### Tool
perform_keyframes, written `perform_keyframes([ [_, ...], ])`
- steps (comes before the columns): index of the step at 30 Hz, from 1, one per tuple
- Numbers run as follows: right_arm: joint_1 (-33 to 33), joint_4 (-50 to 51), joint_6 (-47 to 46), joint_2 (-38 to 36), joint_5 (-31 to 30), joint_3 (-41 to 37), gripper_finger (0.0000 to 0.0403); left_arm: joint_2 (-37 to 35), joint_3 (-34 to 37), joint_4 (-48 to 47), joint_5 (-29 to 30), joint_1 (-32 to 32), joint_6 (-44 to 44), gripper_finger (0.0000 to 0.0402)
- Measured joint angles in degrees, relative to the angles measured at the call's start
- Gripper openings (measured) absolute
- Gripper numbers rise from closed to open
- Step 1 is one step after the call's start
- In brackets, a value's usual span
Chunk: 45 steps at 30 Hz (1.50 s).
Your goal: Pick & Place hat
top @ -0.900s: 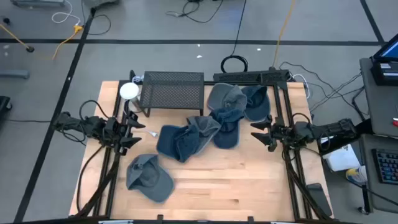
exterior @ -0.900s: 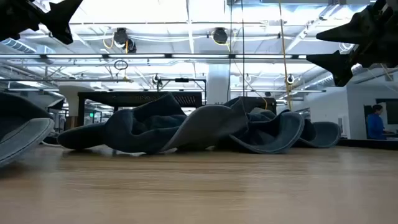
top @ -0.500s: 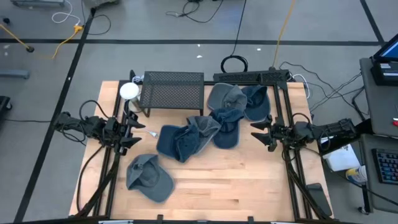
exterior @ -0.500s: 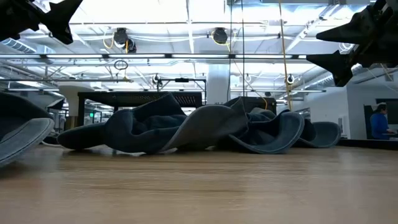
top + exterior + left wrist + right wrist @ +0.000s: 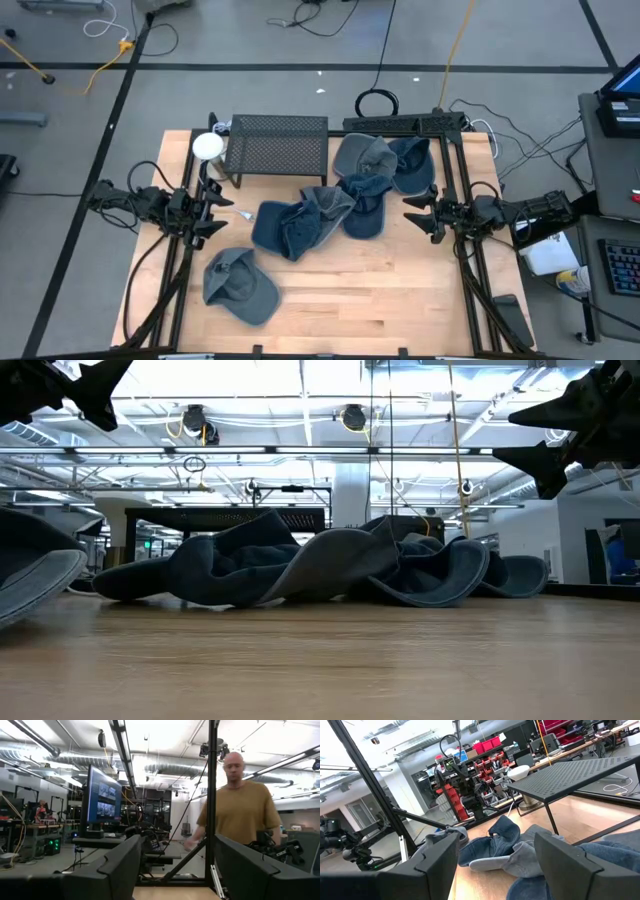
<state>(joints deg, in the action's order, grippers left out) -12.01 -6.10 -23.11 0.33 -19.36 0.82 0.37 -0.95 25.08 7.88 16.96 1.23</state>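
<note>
Wooden table (image 5: 400, 290) under two idle arms: left gripper (image 5: 222, 212) at nine o'clock and right gripper (image 5: 412, 213) at three o'clock, both open and empty, flank a central heap of hats (image 5: 335, 200), soft, light, floppy, probably best pinched at a stiffer brim.

A light wooden table (image 5: 400, 290) carries everything. Along its far edge stands a black perforated metal rack (image 5: 277, 144) on thin legs, set toward the far left corner. Just beside the rack, at the far left corner, sits a round white object (image 5: 207, 146). A heap of blue and grey hats (image 5: 340, 200) spreads across the middle of the table, running from the centre up to the far edge to the right of the rack, the pieces overlapping one another. One grey-blue hat (image 5: 240, 285) lies alone near the front left corner, apart from the heap. The front right part of the tabletop is bare wood.
</note>
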Motion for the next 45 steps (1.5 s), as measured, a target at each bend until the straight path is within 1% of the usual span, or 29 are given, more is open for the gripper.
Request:
perform_keyframes([
  [31, 0.0, 0.0, 0.7, 0.0, -0.1, 0.0, 0.0251, 0.0, 0.0, 0.0, 0.0, 0.0, 0.0, 0.0251],
  [34, 0.0, 0.0, -0.3, 0.0, 1.3, 0.4, 0.0251, 0.0, 0.0, 0.0, 0.0, 0.0, 0.0, 0.0251],
  [37, 0.0, 2.0, -0.6, 1.1, 3.1, 2.8, 0.0251, 0.0, 0.0, 0.0, 0.0, 0.0, 0.0, 0.0251],
  [39, 0.0, 6.1, -0.6, 2.7, 3.0, 5.1, 0.0251, 0.0, 0.0, 0.0, 0.0, 0.0, 0.0, 0.0251],
  [45, 0.0, 17.2, 0.2, 12.1, -0.6, 16.7, 0.0251, 0.0, 0.0, 0.0, 0.0, 0.0, 0.0, 0.0251],
])
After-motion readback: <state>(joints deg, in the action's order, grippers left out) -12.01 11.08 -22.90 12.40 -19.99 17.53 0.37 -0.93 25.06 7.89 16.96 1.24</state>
